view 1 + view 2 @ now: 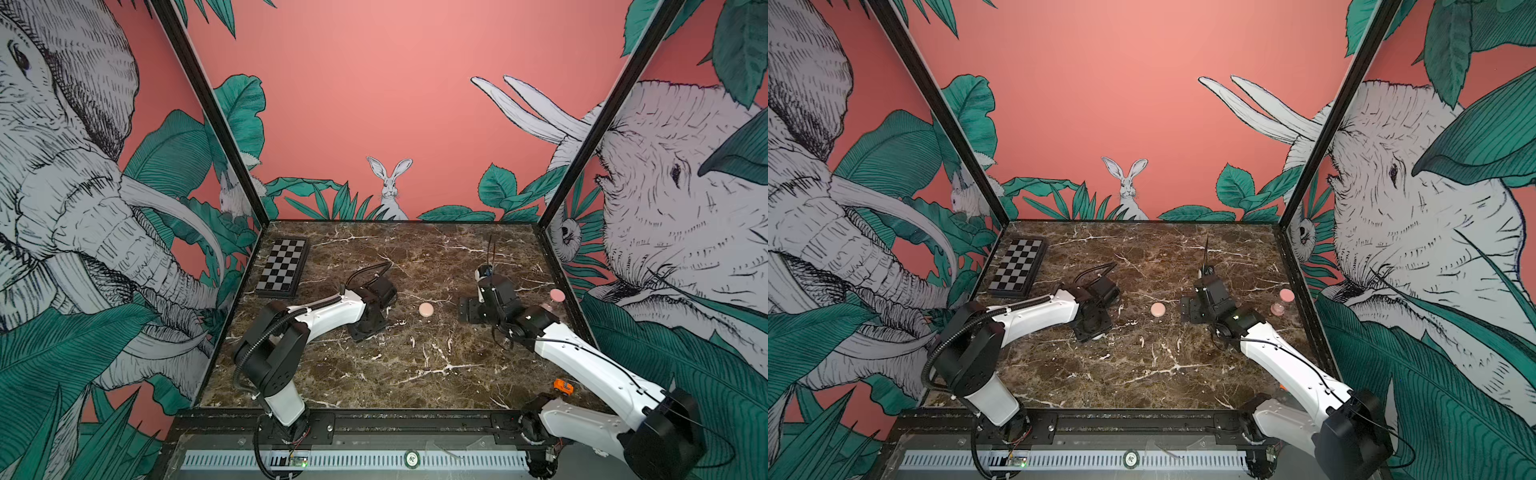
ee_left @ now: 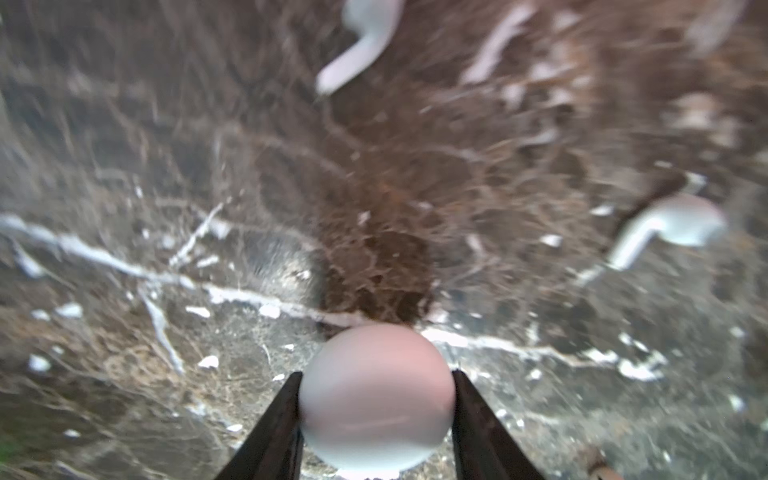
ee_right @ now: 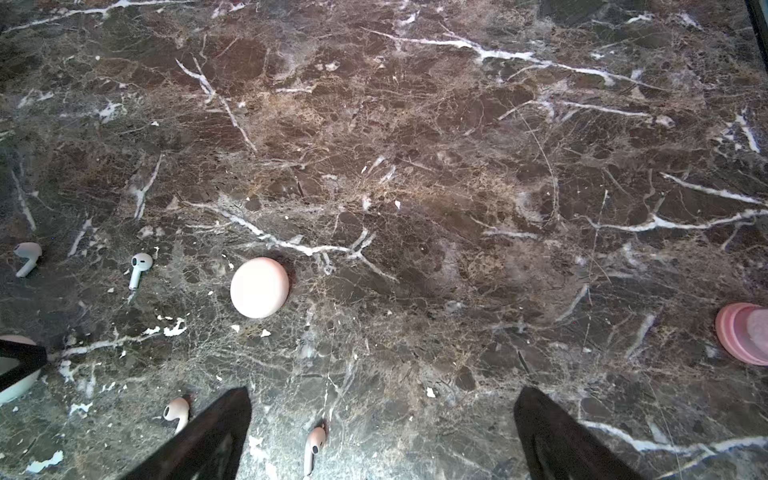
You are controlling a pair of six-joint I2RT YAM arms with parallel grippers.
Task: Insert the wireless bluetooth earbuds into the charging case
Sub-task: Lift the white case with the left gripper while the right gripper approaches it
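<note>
Left wrist: left pincer (image 2: pixel 376 374) clamps pale round case (image 2: pixel 376 411) | right wrist: right pincer (image 3: pixel 382 395) wide apart, empty

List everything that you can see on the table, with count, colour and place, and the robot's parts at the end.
table: one, brown marble with white veins, fills the floor of the booth
pale pink case: one, round and closed, middle of the table
earbuds: four, two white and two pinkish, loose on the table left of and in front of the pale pink case
whitish case: one, round, between the fingers of the left gripper
pink case: one, by the right wall; seems open
chessboard: one, black and white, far left corner
small orange object: one, near the front right corner; too small to name
left gripper: black fingers, shut on the whitish case
right gripper: black fingers, open, empty, right of the pale pink case
</note>
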